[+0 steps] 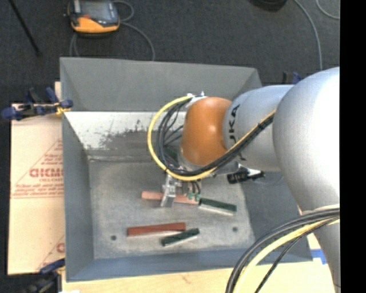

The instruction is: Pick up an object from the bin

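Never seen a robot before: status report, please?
Tool low over pink stick, middle of bin. Green-white pen close beside it. Brown stick and dark green pen apart, nearer front.

A: What is the grey bin (pixel 114 200) made of?
B: Matt metal. The floor is scuffed and the back wall is speckled with dark marks.
A: And the robot?
B: A glossy orange dome cover (pixel 203 131) and a smooth, shiny white arm shell (pixel 303 131). The flat reddish-brown strip (pixel 155 230) looks matt.

Dark grey carpeted floor (pixel 189 34) all around. An orange-and-black handheld device (pixel 94 16) lies on it, top left. Thin grey cable (pixel 148 40) trails beside it.
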`<act>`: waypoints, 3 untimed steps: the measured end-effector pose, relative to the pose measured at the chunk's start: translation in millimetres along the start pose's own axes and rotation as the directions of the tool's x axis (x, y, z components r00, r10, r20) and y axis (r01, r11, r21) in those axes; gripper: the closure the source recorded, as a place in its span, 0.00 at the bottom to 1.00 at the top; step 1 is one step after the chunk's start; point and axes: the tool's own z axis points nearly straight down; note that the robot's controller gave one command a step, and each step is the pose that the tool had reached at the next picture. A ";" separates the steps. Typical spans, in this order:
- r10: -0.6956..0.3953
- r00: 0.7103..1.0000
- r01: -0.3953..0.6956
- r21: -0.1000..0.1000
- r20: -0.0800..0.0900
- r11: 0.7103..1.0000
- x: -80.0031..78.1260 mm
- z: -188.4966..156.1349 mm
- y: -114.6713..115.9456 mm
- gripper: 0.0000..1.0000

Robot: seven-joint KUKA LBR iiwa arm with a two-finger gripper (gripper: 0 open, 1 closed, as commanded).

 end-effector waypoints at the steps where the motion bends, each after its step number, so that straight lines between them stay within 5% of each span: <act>1: 0.000 1.000 0.000 0.004 -0.010 1.000 1.9 -18.1 -0.9 1.00; 3: 0.001 1.000 -0.001 0.003 -0.005 1.000 -0.1 -39.5 -0.7 1.00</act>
